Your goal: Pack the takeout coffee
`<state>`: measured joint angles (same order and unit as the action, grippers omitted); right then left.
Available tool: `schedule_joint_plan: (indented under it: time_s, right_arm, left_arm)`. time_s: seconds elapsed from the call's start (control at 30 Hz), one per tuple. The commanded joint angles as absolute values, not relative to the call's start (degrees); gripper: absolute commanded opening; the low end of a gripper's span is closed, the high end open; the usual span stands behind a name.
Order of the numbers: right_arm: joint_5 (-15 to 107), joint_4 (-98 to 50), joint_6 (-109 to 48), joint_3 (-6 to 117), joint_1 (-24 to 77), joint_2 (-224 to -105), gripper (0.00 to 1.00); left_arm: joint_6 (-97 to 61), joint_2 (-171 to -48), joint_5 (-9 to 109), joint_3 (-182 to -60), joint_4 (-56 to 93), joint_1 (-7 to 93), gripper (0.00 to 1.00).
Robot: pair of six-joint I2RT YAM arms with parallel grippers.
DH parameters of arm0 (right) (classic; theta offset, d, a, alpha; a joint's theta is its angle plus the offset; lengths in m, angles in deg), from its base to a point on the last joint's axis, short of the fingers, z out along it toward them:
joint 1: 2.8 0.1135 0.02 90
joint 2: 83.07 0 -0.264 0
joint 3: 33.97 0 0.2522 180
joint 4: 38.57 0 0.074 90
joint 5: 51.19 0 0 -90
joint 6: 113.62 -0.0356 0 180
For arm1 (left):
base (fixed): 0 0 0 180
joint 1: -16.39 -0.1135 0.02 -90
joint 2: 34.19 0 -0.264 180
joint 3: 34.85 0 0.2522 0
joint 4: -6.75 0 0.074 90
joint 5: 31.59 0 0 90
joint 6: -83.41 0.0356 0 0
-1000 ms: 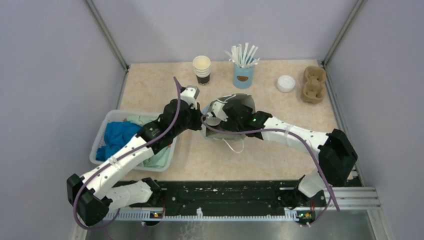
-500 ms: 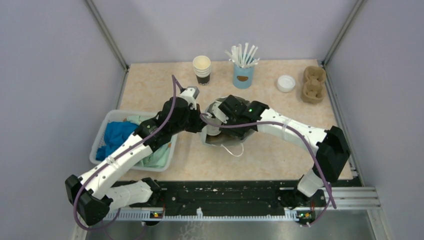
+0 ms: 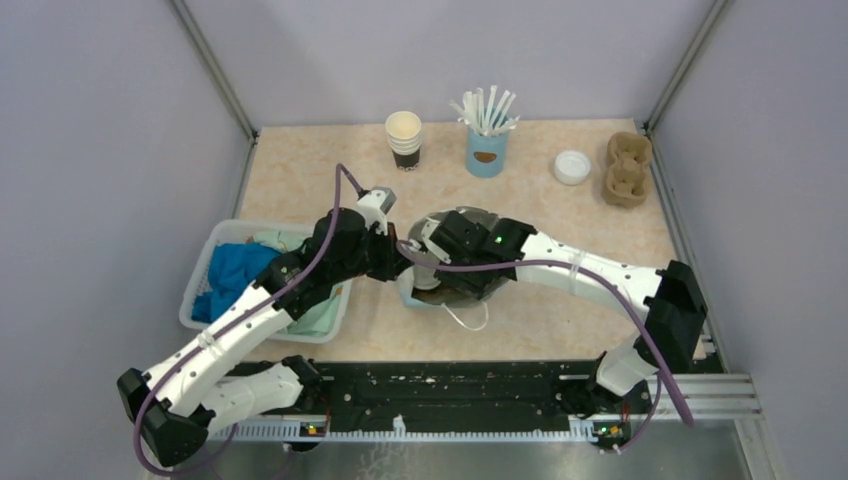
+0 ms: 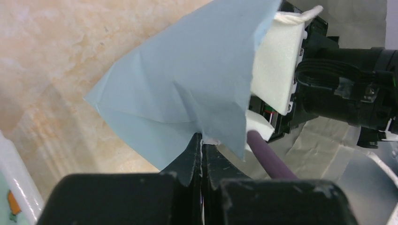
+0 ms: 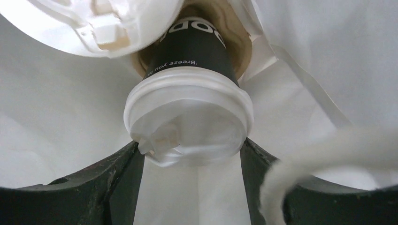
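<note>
The takeout coffee point(image 5: 187, 112) has a white lid and a black band. It sits inside a light blue paper bag point(image 4: 187, 89), its base in a brown holder ring. My right gripper point(image 5: 187, 154) reaches into the bag, and its fingers point(image 5: 126, 173) press both sides of the lid. A second white lid point(image 5: 94, 23) shows at the upper left inside the bag. My left gripper point(image 4: 202, 138) is shut on the bag's edge. From above, the bag point(image 3: 420, 296) lies at mid-table between both wrists, and the coffee is hidden there.
At the back stand a stack of lidless cups point(image 3: 404, 138), a blue cup of white sticks point(image 3: 487, 140), a loose white lid point(image 3: 572, 166) and a cardboard carrier point(image 3: 627, 168). A white basket of cloths point(image 3: 205, 262) sits at the left.
Both wrists and the bag have shifted toward the near edge. The bag's opening and my right gripper have stayed at about the same height.
</note>
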<state>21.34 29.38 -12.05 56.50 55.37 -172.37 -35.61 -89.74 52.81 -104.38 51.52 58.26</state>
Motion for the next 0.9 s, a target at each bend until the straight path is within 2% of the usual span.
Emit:
schedule_joint_plan:
  time_s: [0.0, 0.27, 0.47, 0.87]
  right_arm:
    - [17.52, 24.44, -15.93, 59.57, 56.61, -169.78, 0.49]
    - [11.16, 23.32, -12.51, 60.3, 56.56, -167.63, 0.48]
    - [9.2, 24.12, -11.31, 61.29, 56.57, -166.26, 0.48]
    - [3.97, 20.7, -8.49, 57.31, 56.13, -165.2, 0.47]
  left_arm:
    - [-25.87, -92.66, 60.71, -106.12, 45.55, 59.02, 0.0]
    - [-12.81, -100.39, 66.57, -107.63, 27.77, 58.99, 0.0]
    - [-9.7, -104.26, 70.08, -110.79, 26.37, 58.93, 0.0]
    - [-15.81, -100.46, 65.19, -103.83, 26.78, 58.94, 0.0]
